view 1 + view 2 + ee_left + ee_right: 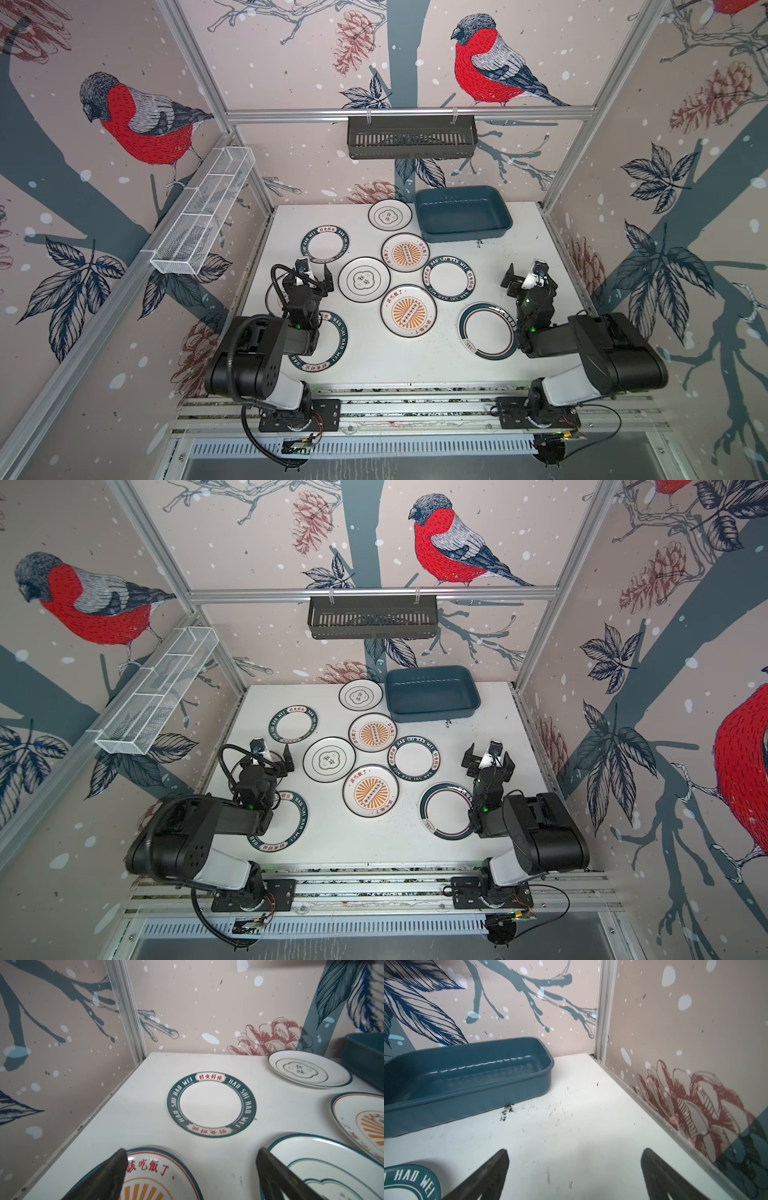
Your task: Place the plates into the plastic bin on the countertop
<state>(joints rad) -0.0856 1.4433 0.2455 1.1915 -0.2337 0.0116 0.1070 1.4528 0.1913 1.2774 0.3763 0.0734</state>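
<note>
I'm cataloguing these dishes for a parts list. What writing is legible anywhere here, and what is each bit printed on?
"HAO SHI HAO WEI": teal rim of the lettered plate.
"好食好味": red, in that rim's two white panels.
"該吃飯了": red, on the sunburst plate.
"食味", probably: emblem of the far cloud plate.
Emblem of the near cloud plate: too blurred to read.

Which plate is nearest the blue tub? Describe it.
Find the teal plastic bin at the back of the white countertop. The plate just left of it is white with a thin dark rim and cloud emblem, lacking teal lettering or orange sunburst.
</note>
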